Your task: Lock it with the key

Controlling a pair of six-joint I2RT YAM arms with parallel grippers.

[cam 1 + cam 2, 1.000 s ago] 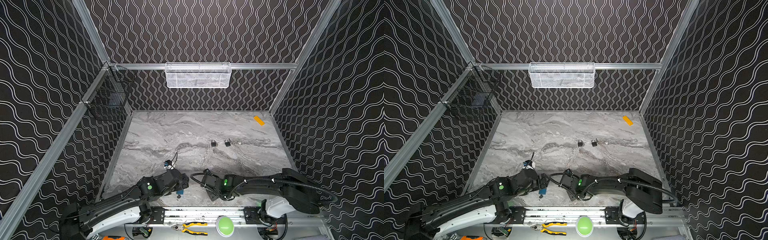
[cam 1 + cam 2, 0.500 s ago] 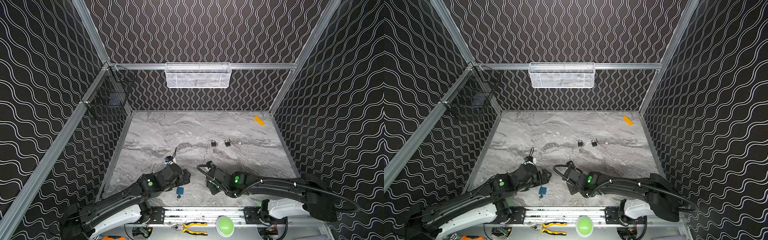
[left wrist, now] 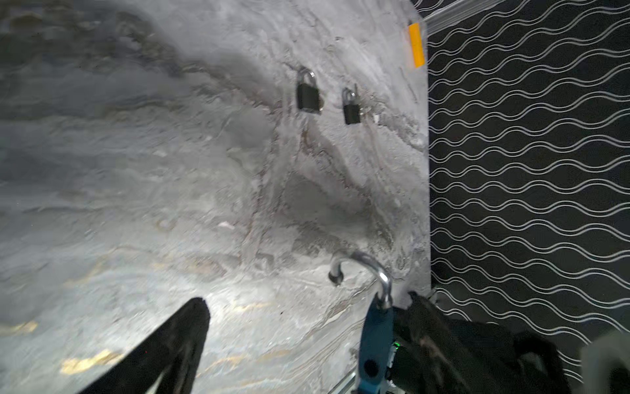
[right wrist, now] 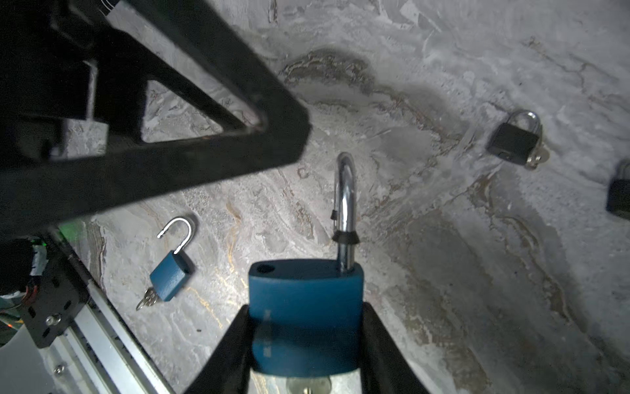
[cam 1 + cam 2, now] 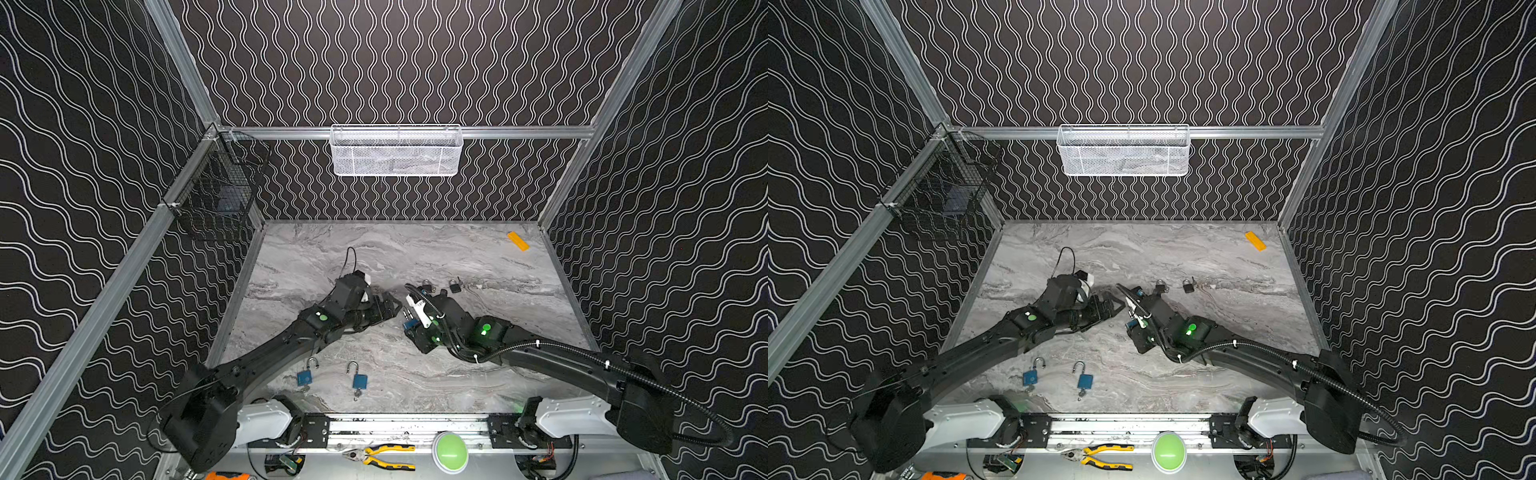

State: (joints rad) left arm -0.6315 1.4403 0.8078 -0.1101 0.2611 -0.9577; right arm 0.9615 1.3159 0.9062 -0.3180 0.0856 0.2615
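Although the right end effector has the blue padlock clamped by the body between its two fingers and lifted above the counter, nothing on it is locked yet. Its steel shackle stands raised, with the free end clear of its hole. The key shows only as a blurred bit of metal under the body, so how far it is seated cannot be told.

Near the padlock, the left end effector is spread wide and holds nothing; in the right wrist view one of its fingers sits beside the shackle, not around it.

By my reading, the pick-up is done and the real work is left: seating the shackle in the body, then turning the key.

Two more blue padlocks lie open at the front of the counter, and two black padlocks lie farther back with shackles down.
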